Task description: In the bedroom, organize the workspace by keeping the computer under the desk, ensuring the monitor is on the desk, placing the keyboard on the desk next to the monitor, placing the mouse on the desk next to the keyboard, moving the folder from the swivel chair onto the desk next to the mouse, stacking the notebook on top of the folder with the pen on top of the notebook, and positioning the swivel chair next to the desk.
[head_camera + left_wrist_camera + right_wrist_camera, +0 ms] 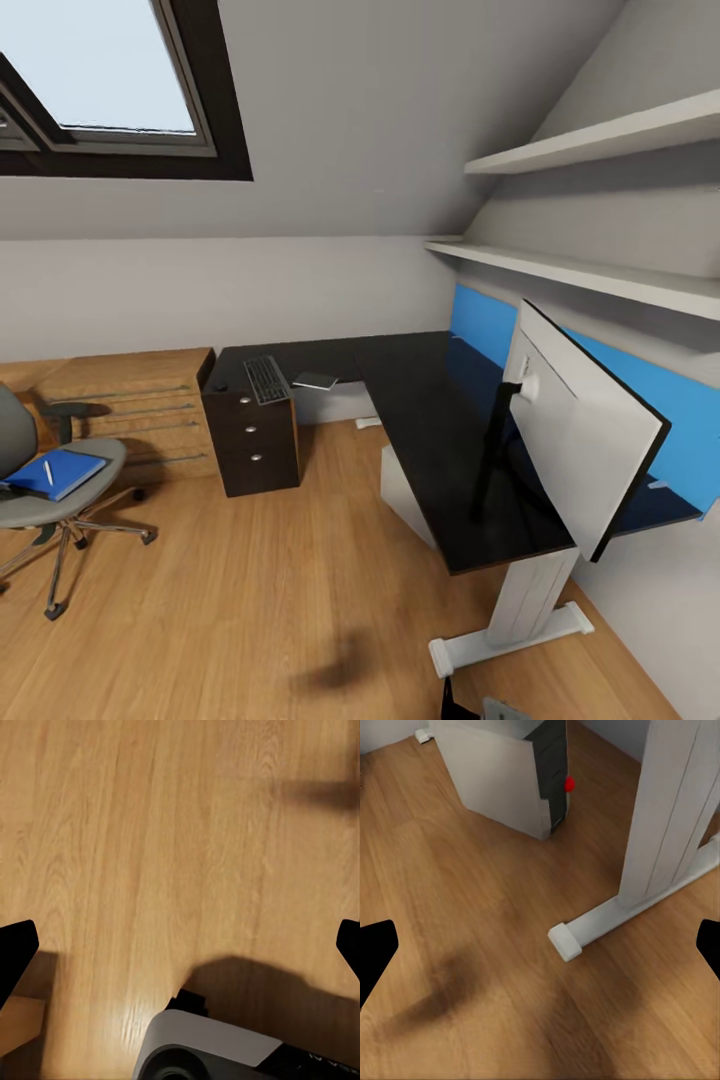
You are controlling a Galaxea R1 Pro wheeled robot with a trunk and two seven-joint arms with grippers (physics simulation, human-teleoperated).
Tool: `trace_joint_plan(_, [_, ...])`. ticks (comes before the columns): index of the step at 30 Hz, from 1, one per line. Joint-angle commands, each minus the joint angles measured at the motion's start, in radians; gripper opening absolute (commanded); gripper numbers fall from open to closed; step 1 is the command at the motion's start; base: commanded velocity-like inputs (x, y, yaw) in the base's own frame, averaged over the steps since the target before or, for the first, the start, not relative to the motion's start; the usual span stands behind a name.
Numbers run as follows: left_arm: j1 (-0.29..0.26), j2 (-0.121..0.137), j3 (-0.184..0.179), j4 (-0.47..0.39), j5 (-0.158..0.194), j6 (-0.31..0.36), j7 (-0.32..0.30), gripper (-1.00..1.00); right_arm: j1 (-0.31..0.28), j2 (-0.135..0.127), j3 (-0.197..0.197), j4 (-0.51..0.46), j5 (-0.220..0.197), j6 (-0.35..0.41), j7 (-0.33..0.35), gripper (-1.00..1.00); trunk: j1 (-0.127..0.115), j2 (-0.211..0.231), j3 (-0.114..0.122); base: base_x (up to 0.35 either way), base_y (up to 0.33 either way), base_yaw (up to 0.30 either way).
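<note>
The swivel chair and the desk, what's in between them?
In the head view, bare wood floor separates the swivel chair from the desk.

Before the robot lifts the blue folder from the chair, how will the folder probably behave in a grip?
The folder looks thin and flat, so it is probably light and may bend if held by one edge. The pen lies loose on top and would likely roll off if the folder tilts. The chair stands on casters, so pushing may move it.
</note>
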State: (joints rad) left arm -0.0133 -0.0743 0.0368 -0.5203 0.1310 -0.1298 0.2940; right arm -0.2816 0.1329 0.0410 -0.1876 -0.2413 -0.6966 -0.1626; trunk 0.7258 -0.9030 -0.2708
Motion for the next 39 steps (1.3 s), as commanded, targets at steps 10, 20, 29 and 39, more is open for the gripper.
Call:
trace_joint_plan(10, [-0.001, 0.000, 0.000, 0.000, 0.009, -0.004, -0.001, 1.00, -0.001, 0.000, 0.006, -0.007, -0.004, -0.090, -0.004, 1.00, -0.038, 0.069, 0.030, -0.001, 0.000, 0.000])
trace_joint_plan(20, [-0.001, 0.001, 0.000, 0.000, 0.009, -0.004, -0.001, 1.00, -0.001, -0.001, 0.004, -0.180, -0.004, -0.100, -0.015, 1.00, -0.077, 0.139, 0.062, 0.000, 0.000, 0.000])
trace_joint_plan(29, [-0.001, 0.002, 0.000, 0.000, 0.009, -0.004, 0.002, 1.00, -0.001, -0.020, 0.001, -0.597, -0.004, 0.246, -0.117, 1.00, -0.111, 0.202, 0.090, 0.000, 0.000, 0.000])
trace_joint_plan(39, [-0.001, 0.004, 0.001, 0.000, 0.009, -0.006, 0.004, 1.00, -0.016, -0.021, 0.000, -1.034, -0.010, 0.850, -0.135, 1.00, -0.119, 0.216, 0.096, 0.000, 0.000, 0.000])
